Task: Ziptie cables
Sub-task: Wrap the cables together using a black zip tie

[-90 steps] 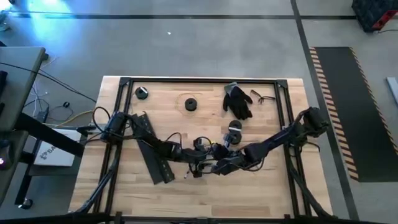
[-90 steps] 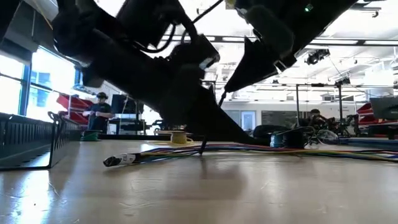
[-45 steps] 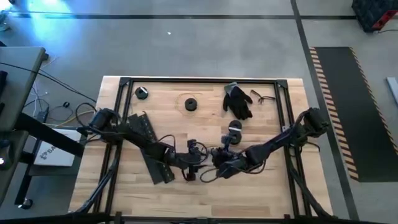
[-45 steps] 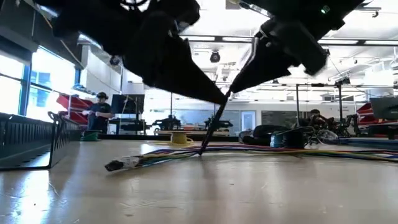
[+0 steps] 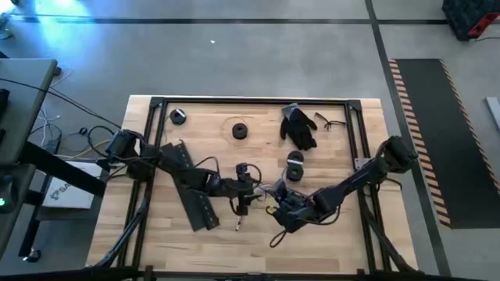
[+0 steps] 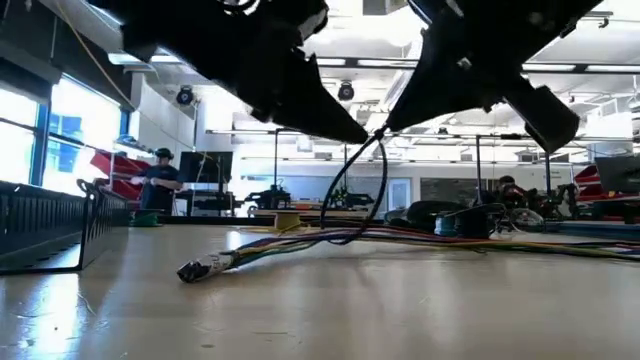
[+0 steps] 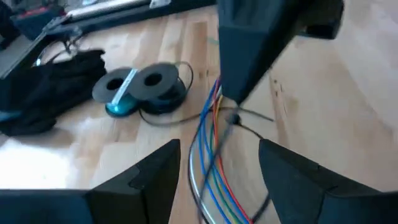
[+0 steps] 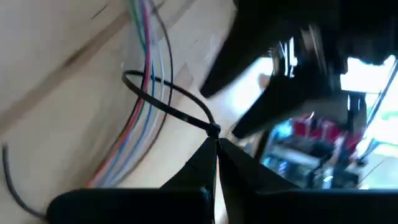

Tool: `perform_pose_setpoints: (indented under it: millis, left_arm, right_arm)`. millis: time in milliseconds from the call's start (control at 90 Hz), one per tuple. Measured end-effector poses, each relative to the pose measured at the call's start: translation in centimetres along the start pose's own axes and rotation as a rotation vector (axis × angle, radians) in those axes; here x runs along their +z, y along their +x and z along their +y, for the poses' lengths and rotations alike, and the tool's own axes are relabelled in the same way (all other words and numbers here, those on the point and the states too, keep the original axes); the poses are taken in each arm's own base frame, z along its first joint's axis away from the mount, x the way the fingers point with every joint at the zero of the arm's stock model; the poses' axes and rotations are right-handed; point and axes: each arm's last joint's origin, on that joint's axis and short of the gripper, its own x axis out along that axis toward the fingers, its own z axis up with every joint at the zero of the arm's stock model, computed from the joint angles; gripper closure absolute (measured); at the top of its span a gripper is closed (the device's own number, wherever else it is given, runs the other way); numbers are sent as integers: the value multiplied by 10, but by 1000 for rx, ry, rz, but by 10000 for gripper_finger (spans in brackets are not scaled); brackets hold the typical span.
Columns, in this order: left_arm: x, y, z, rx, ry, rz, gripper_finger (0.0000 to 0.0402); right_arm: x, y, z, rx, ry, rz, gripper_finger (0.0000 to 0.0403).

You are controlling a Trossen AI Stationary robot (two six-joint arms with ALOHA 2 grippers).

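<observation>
The cables (image 6: pixel 300 243) lie flat on the table (image 5: pixel 328 234), low in the middle of the high view, with a thin black ziptie (image 8: pixel 168 109) looped round them. In the right wrist view the right gripper (image 8: pixel 214 146) has its fingertips pinched together on the ziptie's head. The left gripper (image 7: pixel 217 165) hovers over the coloured wires just left of centre in the high view, fingers spread apart and empty. Two black spools (image 7: pixel 140 87) sit beyond the wires, and what seems to be a black glove (image 5: pixel 299 125) lies near the table's upper edge.
</observation>
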Motion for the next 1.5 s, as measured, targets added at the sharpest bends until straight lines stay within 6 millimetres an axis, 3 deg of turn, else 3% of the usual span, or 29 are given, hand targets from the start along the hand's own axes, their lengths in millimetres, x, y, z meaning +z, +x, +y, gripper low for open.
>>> perform_pose_setpoints:
  millis: [278, 556, 844, 1011, 1178, 1344, 1500]
  left_arm:
    - [0, 7, 16, -180, -2, -29, 229]
    - [-3, 10, 27, -243, -16, -26, 301]
    - [-3, 10, 25, -265, 18, -30, 385]
    - [-3, 10, 25, -247, 21, -21, 392]
    - [-5, 10, 24, -212, 27, 3, 392]
    - [-5, 9, 21, -191, 34, 10, 392]
    - [-5, 8, 19, -176, 38, 13, 392]
  right_arm:
    - [3, 0, -3, -15, -39, -32, 403]
    - [5, 0, -5, -32, -19, -48, 403]
    - [5, 0, -5, -31, 18, -49, 403]
    - [3, -1, -5, -11, 291, -42, 402]
    - [-7, -13, -15, 198, 687, -109, 392]
    - [-11, -15, -28, 283, 1054, -150, 324]
    - [-11, -8, -31, 242, 1221, -130, 251]
